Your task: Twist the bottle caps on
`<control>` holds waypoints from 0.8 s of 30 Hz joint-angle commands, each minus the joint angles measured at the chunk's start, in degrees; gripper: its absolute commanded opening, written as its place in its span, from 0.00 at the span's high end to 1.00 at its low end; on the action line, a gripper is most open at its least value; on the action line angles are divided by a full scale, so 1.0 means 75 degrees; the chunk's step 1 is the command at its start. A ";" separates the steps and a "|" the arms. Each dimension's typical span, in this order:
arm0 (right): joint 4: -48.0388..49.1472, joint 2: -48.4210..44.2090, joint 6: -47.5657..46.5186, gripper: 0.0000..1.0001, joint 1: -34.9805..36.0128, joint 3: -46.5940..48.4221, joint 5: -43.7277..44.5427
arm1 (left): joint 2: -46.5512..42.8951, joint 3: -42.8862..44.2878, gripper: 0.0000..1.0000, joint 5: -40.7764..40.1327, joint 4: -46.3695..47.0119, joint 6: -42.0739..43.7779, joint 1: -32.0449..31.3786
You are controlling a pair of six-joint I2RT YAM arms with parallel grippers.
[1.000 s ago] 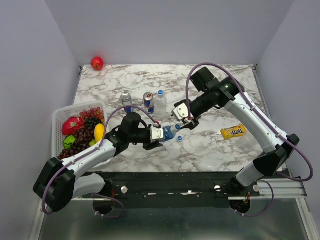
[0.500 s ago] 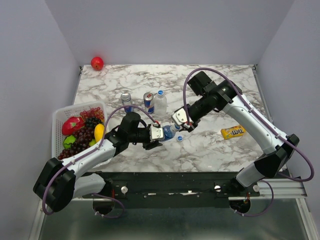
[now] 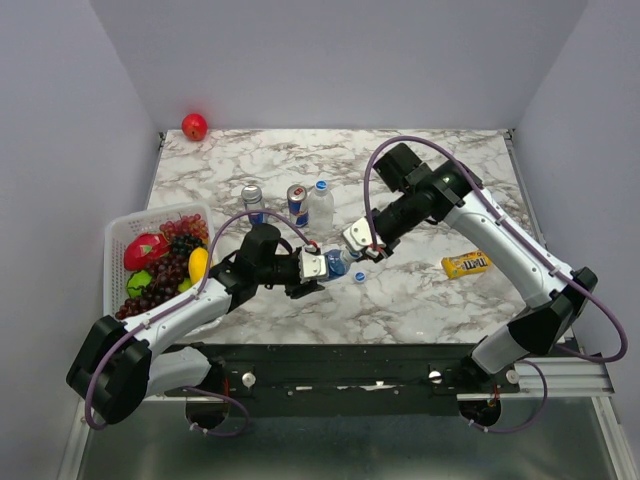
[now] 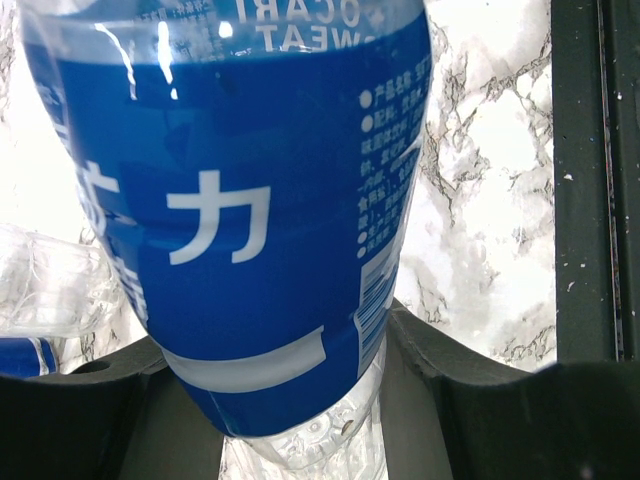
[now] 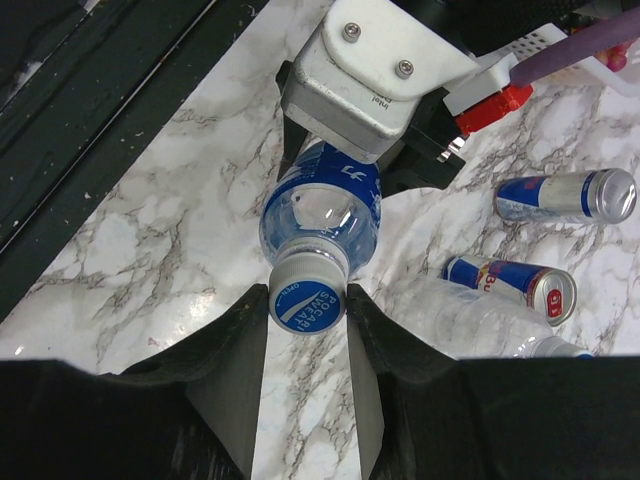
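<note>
Left gripper: clamped tight round the body of a small clear plastic bottle with a blue label band. It holds the bottle off the marble table, tilted steeply with its neck up toward the other arm.

Right gripper: narrowed onto the blue-topped round plastic screw cap, which sits on that neck. One finger is at each side of the cap and I see no gap from the wrist view. It looks like a grip, right at the fingertips.

Risks, as I judge them:
- Cross-threading, if the cap sits a little crooked on the neck when the wrist turns. I cannot tell whether the threads are engaged.
- The bottle spinning with the cap, because the label looks slick.
- The fingers sliding off the cap, since they hold so little of it.
- The thin wall buckling under the left clamp.

Look of the bottle: glossy label with white lettering, ribbed clear base. The cap has a pale rim and printed top.

Nearby: a second small blue cap lies loose on the table. An unlabelled clear bottle stands behind, beside two blue-and-silver drink cans.
</note>
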 commanded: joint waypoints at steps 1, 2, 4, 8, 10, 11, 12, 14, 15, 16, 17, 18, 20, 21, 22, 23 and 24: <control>-0.1450 0.0202 0.0036 0.57 0.0094 0.0038 0.0079 | -0.0084 0.0136 1.00 -0.0124 0.0239 0.0132 0.0034; -0.1450 0.0214 0.0047 0.57 0.0094 0.0039 0.0079 | -0.0096 0.0136 1.00 -0.0147 0.0239 0.0132 0.0034; -0.1450 0.0261 0.0117 0.62 0.0106 0.0062 0.0091 | -0.0096 0.0136 1.00 -0.0159 0.0262 0.0120 0.0046; -0.1450 0.0436 0.0351 0.84 0.0106 0.0074 0.0126 | -0.0096 0.0078 1.00 -0.0393 0.0775 -0.0406 0.0151; -0.1369 0.0542 0.0840 1.00 0.0083 0.0155 0.0114 | -0.0096 -0.0004 1.00 -0.0616 0.1116 -0.1061 0.0303; -0.1043 0.0577 0.1169 1.00 0.0060 0.0156 -0.0025 | -0.0096 0.0007 1.00 -0.0651 0.1361 -0.1261 0.0362; -0.0773 0.0554 0.1532 1.00 -0.0010 0.0109 -0.0085 | -0.0108 0.0007 1.00 -0.0686 0.1468 -0.1495 0.0409; 0.0068 0.0426 0.2471 1.00 -0.0069 -0.0218 -0.0248 | -0.0154 -0.0028 1.00 -0.0803 0.1772 -0.2058 0.0480; 0.0410 0.0228 0.2740 1.00 -0.0104 -0.0370 -0.0261 | -0.0213 -0.0063 1.00 -0.0839 0.1878 -0.2199 0.0491; 0.0726 0.0110 0.3218 1.00 -0.0116 -0.0522 -0.0261 | -0.0248 -0.0109 1.00 -0.0862 0.1972 -0.2316 0.0491; 0.1182 0.0016 0.3351 1.00 -0.0140 -0.0802 -0.0354 | -0.0376 -0.0145 1.00 -0.0897 0.2182 -0.2515 0.0491; 0.1361 -0.0043 0.3491 1.00 -0.0175 -0.0909 -0.0390 | -0.0424 -0.0180 1.00 -0.0921 0.2288 -0.2610 0.0491; 0.1631 -0.0068 0.3926 1.00 -0.0233 -0.1051 -0.0623 | -0.0587 -0.0273 1.00 -0.1166 0.2650 -0.2844 0.0491; 0.1632 0.0014 0.4042 1.00 -0.0338 -0.1040 -0.0717 | -0.0611 -0.0309 1.00 -0.1213 0.2769 -0.2880 0.0491; 0.1632 0.0200 0.4345 0.99 -0.0409 -0.1005 -0.0811 | -0.0635 -0.0321 1.00 -0.1260 0.2851 -0.2868 0.0491; 0.1551 0.0353 0.4476 1.00 -0.0491 -0.0935 -0.1067 | -0.0635 -0.0321 1.00 -0.1342 0.2991 -0.2857 0.0491; 0.1457 0.0494 0.4570 1.00 -0.0689 -0.0714 -0.1232 | -0.0623 -0.0321 1.00 -0.1401 0.3074 -0.2833 0.0491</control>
